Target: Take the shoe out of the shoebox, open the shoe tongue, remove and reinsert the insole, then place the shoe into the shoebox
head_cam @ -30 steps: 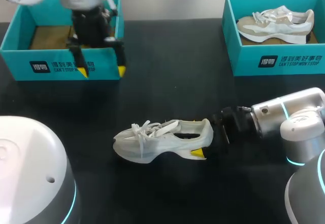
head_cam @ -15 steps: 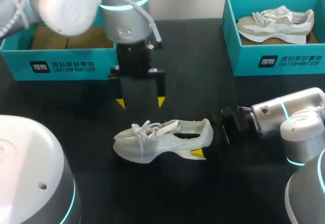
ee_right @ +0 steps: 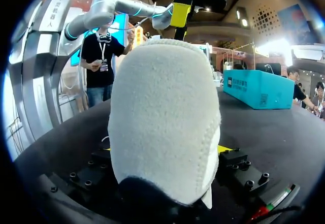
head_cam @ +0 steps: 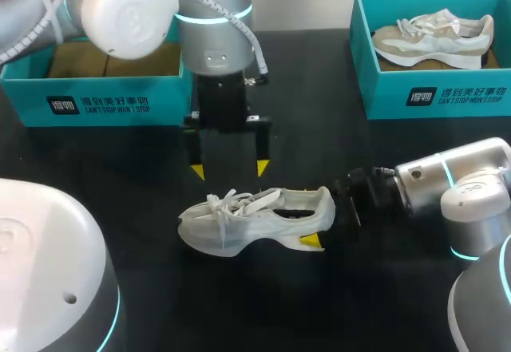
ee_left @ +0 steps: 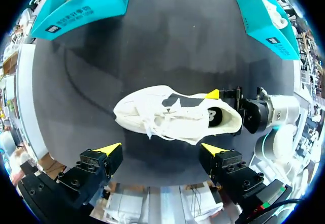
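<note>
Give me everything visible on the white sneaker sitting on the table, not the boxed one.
The white knit sneaker stands upright on its chunky white sole on the black table, toe pointing to the robot's left. Its white laces lie loose over the tongue, and a dark insole shows inside the opening. The right gripper is shut on its heel, with one yellow tip showing beside the sole. The left gripper hangs open above the laces, not touching.
</note>
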